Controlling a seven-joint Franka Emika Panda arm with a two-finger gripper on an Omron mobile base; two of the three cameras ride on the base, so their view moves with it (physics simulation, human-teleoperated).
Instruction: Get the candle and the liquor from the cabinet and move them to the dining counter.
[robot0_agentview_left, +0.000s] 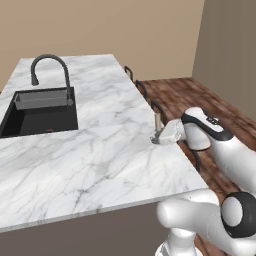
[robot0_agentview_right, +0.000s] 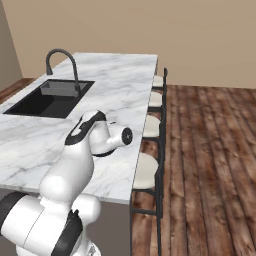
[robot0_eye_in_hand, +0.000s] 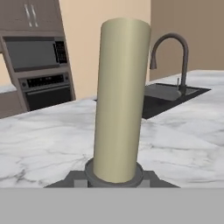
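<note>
The candle (robot0_eye_in_hand: 120, 100) is seen close up in the hand view, a cream-yellow taper standing upright in its grey holder (robot0_eye_in_hand: 113, 175), directly in front of the camera and between the claw's fingers. In the left base view the candle (robot0_agentview_left: 157, 121) is seen at the right edge of the marble tabletop (robot0_agentview_left: 100, 150), with the claw (robot0_agentview_left: 159, 137) closed narrowly around its base. The candle's long axis is vertical, while the claw reaches it sideways, level with the tabletop. Whether the holder touches the marble or is held just above it cannot be told. The sink (robot0_agentview_left: 40, 112) and tap (robot0_agentview_left: 50, 75) lie well apart, further in and to the left. The bottle is still to be fetched, it is judged; the next move would be a release and a level withdrawal away from the candle.
</note>
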